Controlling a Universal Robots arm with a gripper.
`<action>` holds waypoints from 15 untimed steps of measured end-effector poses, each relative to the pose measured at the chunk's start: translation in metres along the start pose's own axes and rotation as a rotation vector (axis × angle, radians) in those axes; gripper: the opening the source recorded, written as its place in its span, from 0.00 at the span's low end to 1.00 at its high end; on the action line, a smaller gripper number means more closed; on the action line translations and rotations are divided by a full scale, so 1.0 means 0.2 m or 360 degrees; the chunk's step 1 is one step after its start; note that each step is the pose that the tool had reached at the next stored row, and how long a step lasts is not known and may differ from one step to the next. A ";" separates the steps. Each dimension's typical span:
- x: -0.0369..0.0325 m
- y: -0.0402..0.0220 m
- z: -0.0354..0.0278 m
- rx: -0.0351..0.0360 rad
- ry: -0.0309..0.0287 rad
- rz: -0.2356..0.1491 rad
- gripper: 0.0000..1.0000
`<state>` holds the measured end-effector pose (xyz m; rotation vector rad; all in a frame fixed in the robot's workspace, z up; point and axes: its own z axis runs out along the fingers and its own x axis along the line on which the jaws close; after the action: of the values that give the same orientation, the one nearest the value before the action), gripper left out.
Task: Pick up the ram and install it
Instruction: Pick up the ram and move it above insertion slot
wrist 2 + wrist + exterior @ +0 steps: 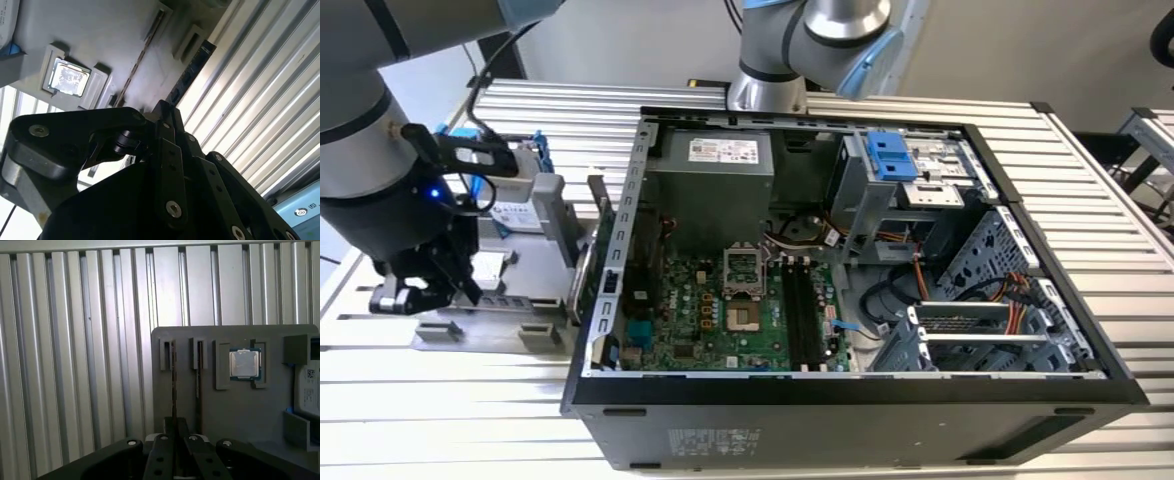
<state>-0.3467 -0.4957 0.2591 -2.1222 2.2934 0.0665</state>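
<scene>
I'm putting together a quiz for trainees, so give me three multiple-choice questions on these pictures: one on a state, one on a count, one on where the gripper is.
1. The computer case is: A open, B closed, C wrapped.
2. Ram sticks standing in the gray tray: A none, B two, C five.
3. The gripper is: A inside the case, B on the floor, C above the tray.
Answers: A, its motherboard is exposed; B, two thin sticks stand in slots in the first wrist view; C, the tray lies right below it in both wrist views.
</scene>
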 end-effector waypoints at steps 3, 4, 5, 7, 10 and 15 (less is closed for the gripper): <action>-0.001 0.002 -0.014 0.0000 0.00000 0.0000 0.00; -0.001 0.002 -0.020 0.0000 -0.00001 0.0000 0.00; -0.001 0.002 -0.025 0.0000 0.00000 0.0000 0.00; -0.002 0.002 -0.036 0.0000 0.00000 0.0000 0.00; -0.003 0.003 -0.058 0.0000 0.00000 0.0000 0.00; -0.004 0.003 -0.097 0.0000 0.00000 0.0000 0.00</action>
<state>-0.3470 -0.4956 0.2786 -2.1220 2.2936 0.0665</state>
